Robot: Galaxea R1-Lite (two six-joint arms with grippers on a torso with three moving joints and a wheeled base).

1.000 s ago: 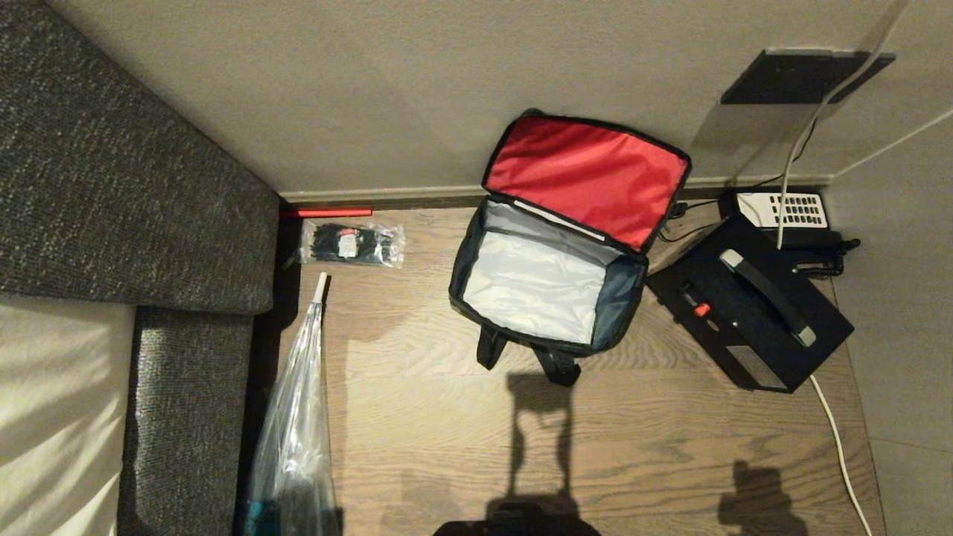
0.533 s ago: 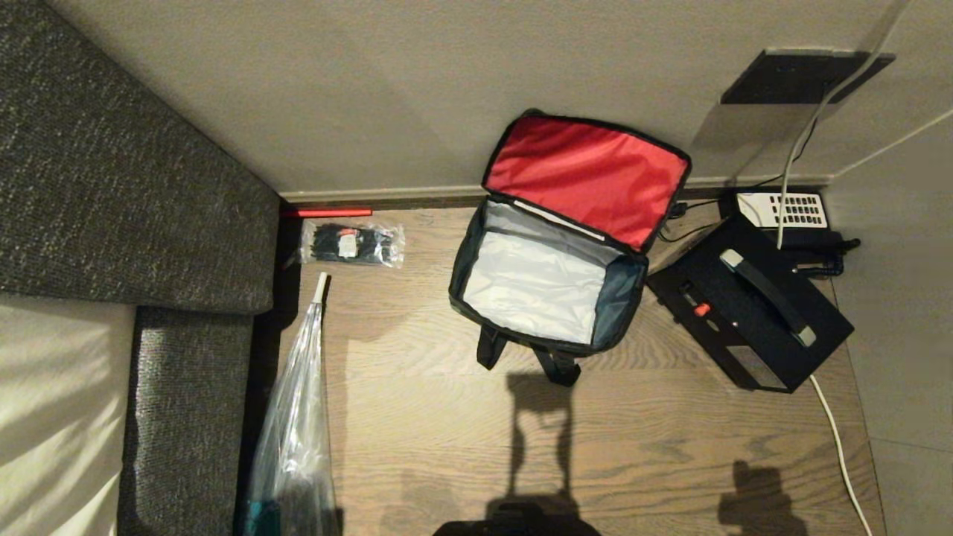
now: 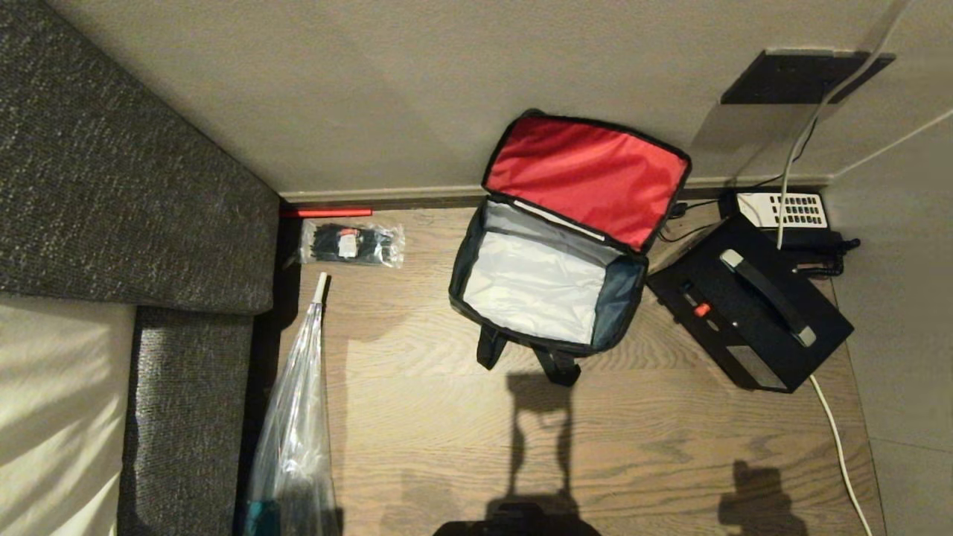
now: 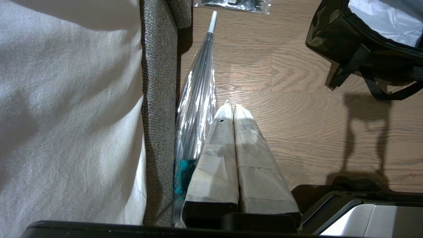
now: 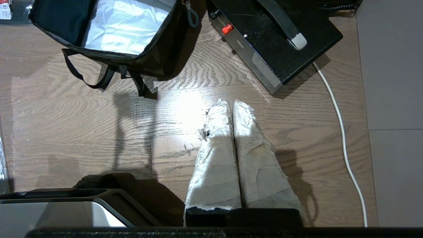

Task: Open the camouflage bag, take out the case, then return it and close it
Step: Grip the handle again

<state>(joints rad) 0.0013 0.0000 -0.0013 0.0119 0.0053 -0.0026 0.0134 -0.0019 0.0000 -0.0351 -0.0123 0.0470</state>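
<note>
Dim, warm indoor light. Long hard shadows fall across the wood floor (image 3: 633,447) in the head view. The right wrist view shows a bright glare patch on the floor just past the fingers (image 4: 221,132). All frames are sharp, no motion blur.

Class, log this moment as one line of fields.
bag: open, empty | case: floor, right of bag | left claw: shut, idle | right claw: shut, idle

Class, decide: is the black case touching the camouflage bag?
Apart. The right wrist view shows bare floor between the bag and the case.
</note>
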